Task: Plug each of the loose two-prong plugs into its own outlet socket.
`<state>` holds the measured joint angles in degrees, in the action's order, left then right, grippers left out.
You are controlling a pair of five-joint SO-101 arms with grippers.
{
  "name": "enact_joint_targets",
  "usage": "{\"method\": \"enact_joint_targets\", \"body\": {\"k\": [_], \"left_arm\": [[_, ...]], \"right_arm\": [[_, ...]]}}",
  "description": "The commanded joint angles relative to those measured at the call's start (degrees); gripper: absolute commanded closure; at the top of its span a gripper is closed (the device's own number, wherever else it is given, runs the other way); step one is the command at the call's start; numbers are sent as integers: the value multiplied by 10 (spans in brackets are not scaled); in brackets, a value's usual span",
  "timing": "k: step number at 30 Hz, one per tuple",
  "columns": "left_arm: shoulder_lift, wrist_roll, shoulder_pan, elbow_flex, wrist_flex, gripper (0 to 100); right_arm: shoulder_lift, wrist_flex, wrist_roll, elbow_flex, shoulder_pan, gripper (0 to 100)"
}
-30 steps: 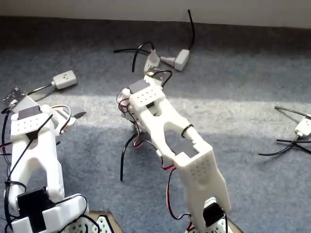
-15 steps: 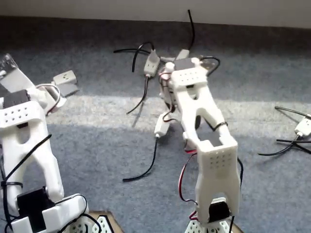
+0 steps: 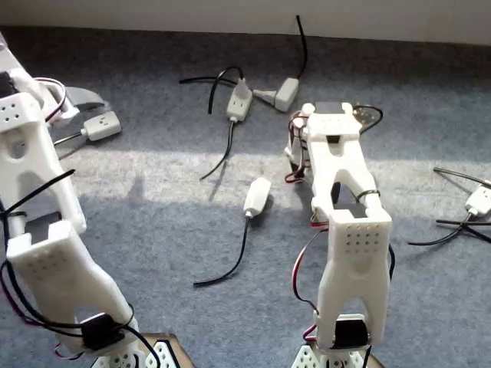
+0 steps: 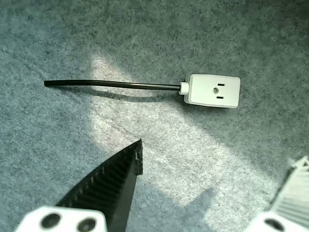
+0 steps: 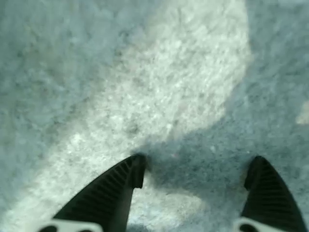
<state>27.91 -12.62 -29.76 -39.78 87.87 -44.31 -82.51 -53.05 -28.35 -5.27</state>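
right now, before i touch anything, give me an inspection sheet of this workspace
surface: grey carpet, sunlit band across it
job's things: outlet socket face up; another outlet socket lying between the arms; connector pair at the far side; lone connector at the high view's edge
clutter: nothing seen
grippers: left gripper open, near the outlet socket; right gripper open over bare carpet
cables: black cable trails from the outlet socket between the arms
surroundings: pale wall behind

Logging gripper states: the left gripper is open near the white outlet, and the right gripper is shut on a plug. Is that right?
No. The right gripper is open and empty over carpet, as the right wrist view shows. The left gripper is open near the white outlet.
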Motion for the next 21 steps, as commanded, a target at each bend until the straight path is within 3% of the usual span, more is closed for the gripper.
{"method": "enact_joint_targets", "body": {"k": [1,4,13,17,21], "left_arm": [[107,67,13,-196,93,565],[135,71,30,-256,138,565],[88,69,138,-177,138,565],[80,40,192,-146,138,565],[94,11,235,-147,127,565]], "right_arm": [[1,20,4,-45,61,673],[1,15,16,-96,124,673],[-4,-55,240,-382,341,673],[-8,36,408,-423,419,673],[-35,88,599,-423,449,674]]}}
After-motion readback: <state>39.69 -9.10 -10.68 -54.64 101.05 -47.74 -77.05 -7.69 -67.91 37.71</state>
